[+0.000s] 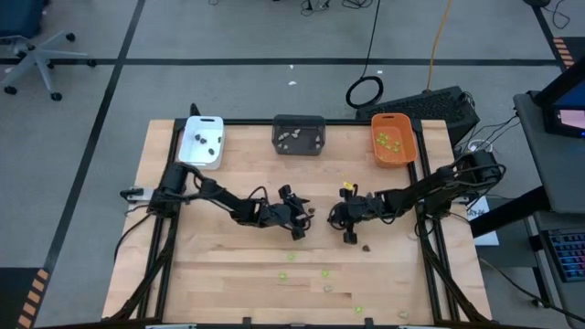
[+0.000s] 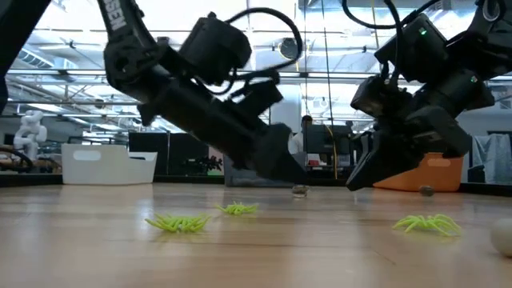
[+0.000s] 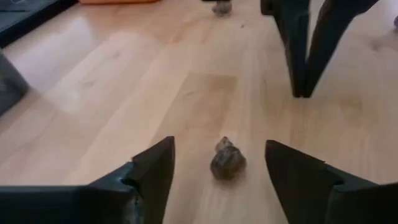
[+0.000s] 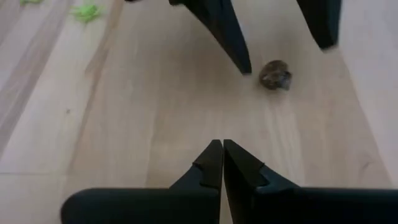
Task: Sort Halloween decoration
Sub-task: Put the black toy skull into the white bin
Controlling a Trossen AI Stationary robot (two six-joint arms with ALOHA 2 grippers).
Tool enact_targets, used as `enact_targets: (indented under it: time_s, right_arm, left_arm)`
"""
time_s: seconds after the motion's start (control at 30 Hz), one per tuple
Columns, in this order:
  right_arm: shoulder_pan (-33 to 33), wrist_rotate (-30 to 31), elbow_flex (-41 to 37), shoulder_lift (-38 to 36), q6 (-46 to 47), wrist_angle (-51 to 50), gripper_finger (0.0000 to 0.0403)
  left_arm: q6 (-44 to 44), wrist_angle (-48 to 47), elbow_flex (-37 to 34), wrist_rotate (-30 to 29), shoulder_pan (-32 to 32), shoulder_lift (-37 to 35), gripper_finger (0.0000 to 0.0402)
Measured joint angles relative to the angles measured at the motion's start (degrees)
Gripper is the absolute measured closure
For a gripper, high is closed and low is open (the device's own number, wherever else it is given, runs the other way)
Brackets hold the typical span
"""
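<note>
A small brown-grey decoration piece (image 3: 227, 160) lies on the wooden table near its middle, also seen in the right wrist view (image 4: 275, 74) and the low view (image 2: 300, 190). My left gripper (image 3: 219, 145) is open and low over the table (image 1: 305, 213), one finger on either side of the piece without touching it. My right gripper (image 4: 222, 163) is shut and holds nothing; it hovers just to the piece's right (image 1: 337, 217), pointing at it. Lime green pieces (image 2: 178, 223) (image 2: 427, 224) lie nearer the front edge.
At the far edge stand a white tray (image 1: 202, 140), a dark grey tray (image 1: 299, 134) and an orange tray (image 1: 394, 139), each with a few pieces inside. More green pieces (image 1: 324, 271), a pale one (image 1: 327, 288) and a dark one (image 1: 366, 247) lie toward the near edge.
</note>
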Motion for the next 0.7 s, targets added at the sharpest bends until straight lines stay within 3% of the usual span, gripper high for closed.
enact_targets:
  time_s: [0.13, 0.33, 0.7]
  right_arm:
    - [0.91, 0.02, 0.0, 0.0, -0.43, -0.65, 0.0403]
    - [1.95, 1.09, 0.0, 0.0, -0.89, -0.61, 0.0403]
    - [2.36, 2.93, 0.0, 0.0, -0.98, -0.27, 0.0403]
  left_arm:
    - [-1.57, -0.37, 2.44, -0.57, 0.44, 2.33, 0.0132]
    - [-6.25, -2.2, 3.04, 0.2, 1.4, 3.98, 0.0139]
    - [-5.06, -4.07, 3.15, 4.33, 1.8, 3.82, 0.0267]
